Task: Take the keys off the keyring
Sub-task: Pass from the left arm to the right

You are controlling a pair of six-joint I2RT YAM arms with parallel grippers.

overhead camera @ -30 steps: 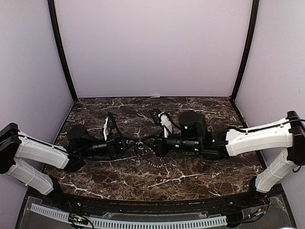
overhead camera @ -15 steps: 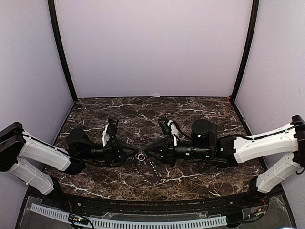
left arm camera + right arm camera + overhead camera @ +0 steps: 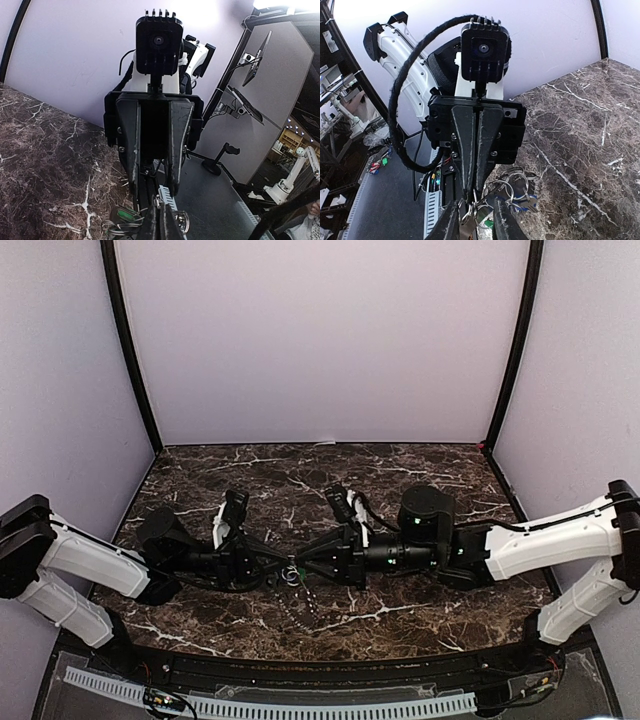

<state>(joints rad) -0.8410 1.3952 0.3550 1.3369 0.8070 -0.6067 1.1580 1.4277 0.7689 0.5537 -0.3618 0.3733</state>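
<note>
The left tool (image 3: 473,194) is pinched fully shut, its tips closed on the cluster of small wire rings (image 3: 512,181). Nose to nose with it, the right tool (image 3: 155,191) has its fingers partly apart, straddling those tips and the rings. Whether its pads press on anything I cannot tell. The step in hand looks like working one key off its ring. To do that well, the left tool should serve as a firm anchor. The right tool should close on a single key head rather than the whole bunch, then draw it round the coil instead of tugging, since such small pieces would slip easily. The keys sit in that same cluster: a green key (image 3: 122,216) and a blue key (image 3: 522,204) just beside the rings. The toothed keyring (image 3: 305,598) shows only faintly beneath the tools in the top view. I cannot tell whether it touches the marble surface (image 3: 420,490).
</note>
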